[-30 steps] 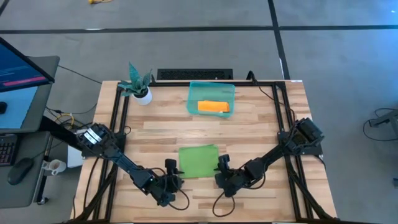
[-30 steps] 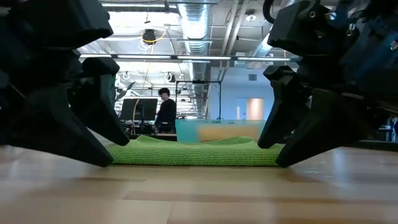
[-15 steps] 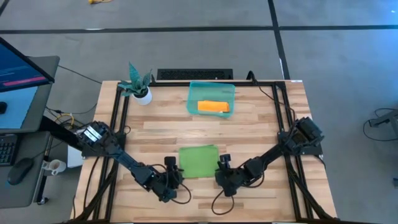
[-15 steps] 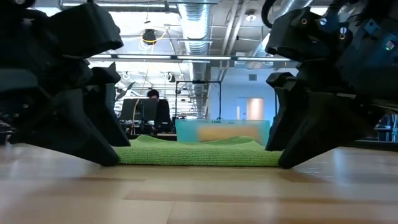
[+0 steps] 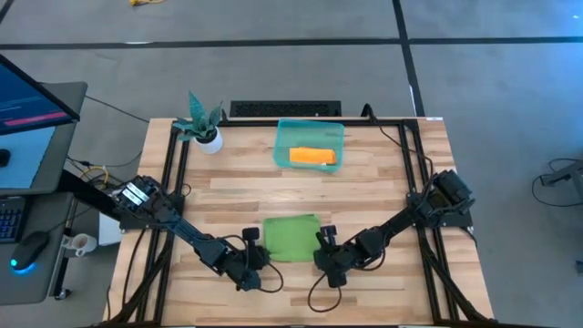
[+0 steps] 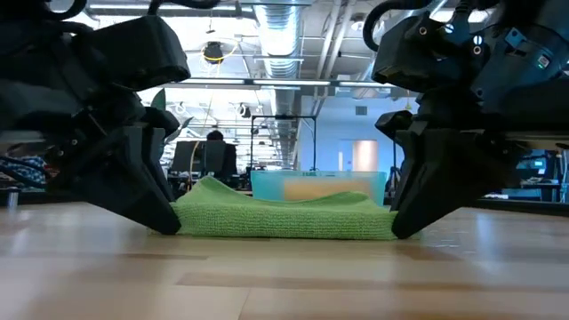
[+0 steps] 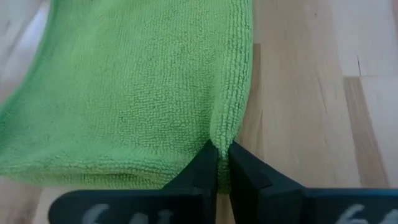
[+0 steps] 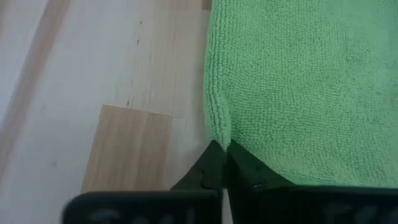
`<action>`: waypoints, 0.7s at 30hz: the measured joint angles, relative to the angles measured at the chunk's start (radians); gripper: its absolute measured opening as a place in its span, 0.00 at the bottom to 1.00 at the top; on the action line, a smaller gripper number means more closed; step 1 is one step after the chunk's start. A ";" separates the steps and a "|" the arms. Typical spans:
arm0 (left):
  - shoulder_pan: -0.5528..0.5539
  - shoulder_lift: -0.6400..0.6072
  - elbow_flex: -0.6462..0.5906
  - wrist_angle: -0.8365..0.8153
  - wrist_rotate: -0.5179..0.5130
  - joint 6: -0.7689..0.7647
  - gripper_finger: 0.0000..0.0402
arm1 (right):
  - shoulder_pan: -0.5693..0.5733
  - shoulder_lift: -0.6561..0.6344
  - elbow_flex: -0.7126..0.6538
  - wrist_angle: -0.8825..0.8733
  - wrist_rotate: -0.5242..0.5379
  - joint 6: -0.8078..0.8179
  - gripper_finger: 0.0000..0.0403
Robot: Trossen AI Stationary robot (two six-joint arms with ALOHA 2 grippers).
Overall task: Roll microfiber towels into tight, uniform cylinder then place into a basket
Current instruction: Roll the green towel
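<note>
The green microfiber towel (image 5: 291, 237) lies flat on the wooden table, between my two grippers. My left gripper (image 5: 260, 256) is shut on its near left corner and my right gripper (image 5: 321, 253) on its near right corner. The low view shows the left gripper (image 6: 167, 222) and the right gripper (image 6: 400, 227) at the towel's (image 6: 284, 216) two ends. Behind it stands the teal basket (image 5: 284, 137) with the orange towel (image 5: 313, 157) lying in it. My left gripper pinches the green towel's side edge (image 7: 225, 134) close to its near left corner, between its two fingers. They slant down from the table's left. The cloth puckers at the fingers; the towel rests on the table, slightly humped (image 6: 212, 188) beside the hold. My right gripper pinches the green towel's side edge (image 8: 217, 127) close to its near right corner, between its two fingers. They slant down from the table's right. The edge puckers at the fingertips, and the rest of the towel lies on the table.
A small plant in a white pot (image 5: 209, 137) stands at the far left of the table. Black frame rails (image 5: 173, 173) run along both sides. A monitor (image 5: 32, 137) and a mouse stand on a desk to the left.
Both grippers have shut on the green towel's near corners. My left gripper has moved a little toward the towel and rolled. The towel's left part has humped up slightly; the rest has stayed flat on the table.
</note>
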 joint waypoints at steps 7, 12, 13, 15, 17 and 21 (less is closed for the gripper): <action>0.001 -0.050 -0.003 -0.008 0.108 -0.168 0.01 | 0.004 -0.023 -0.001 0.002 -0.088 0.073 0.05; 0.001 -0.109 -0.006 0.014 0.261 -0.347 0.01 | -0.010 -0.046 0.007 0.022 -0.261 0.180 0.02; 0.001 -0.120 -0.004 0.027 0.282 -0.384 0.01 | -0.016 -0.046 0.010 0.018 -0.307 0.212 0.02; 0.001 -0.130 -0.003 0.032 0.312 -0.462 0.01 | -0.032 -0.046 0.021 0.021 -0.394 0.279 0.03; 0.002 -0.129 -0.003 0.028 0.349 -0.529 0.01 | -0.050 -0.046 0.026 0.033 -0.455 0.331 0.04; 0.008 -0.130 -0.003 0.005 0.383 -0.604 0.01 | -0.106 -0.046 0.024 0.030 -0.521 0.412 0.02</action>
